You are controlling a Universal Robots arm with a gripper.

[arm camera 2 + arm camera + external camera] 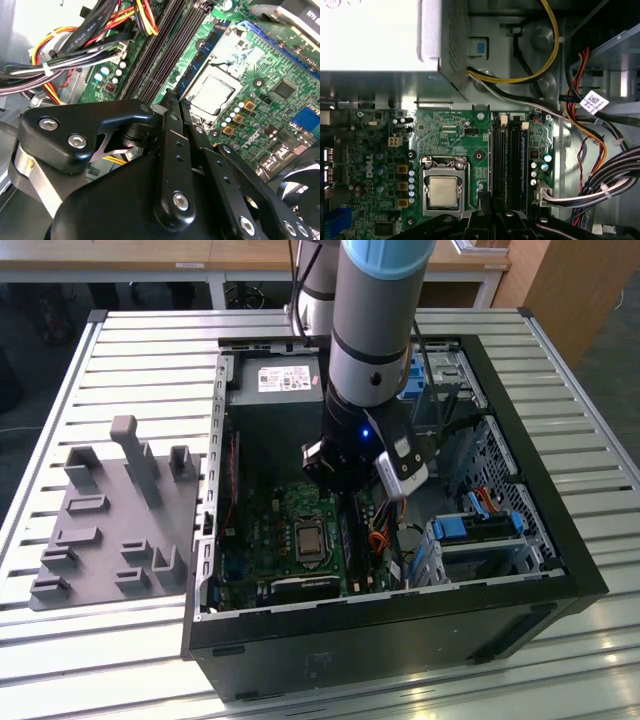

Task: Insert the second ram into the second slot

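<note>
Second wrist view showed jaws pressed together beside the memory stick [202,57]; exterior view had the gripper [350,485] at one o'clock from the processor [308,538].

Robot lab, judging by the slotted aluminium workbench [140,360]

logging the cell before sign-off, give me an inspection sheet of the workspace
surface: slatted metal table, open computer case on it
job's things: second ram, blue-green stick running along the memory slots, one end at the gripper
clutter: grey fixture plate at the exterior view's left
grippers: gripper low over the motherboard, near the processor socket
cables: bundled leads beside the slots
surroundings: wooden furniture behind the table
</note>
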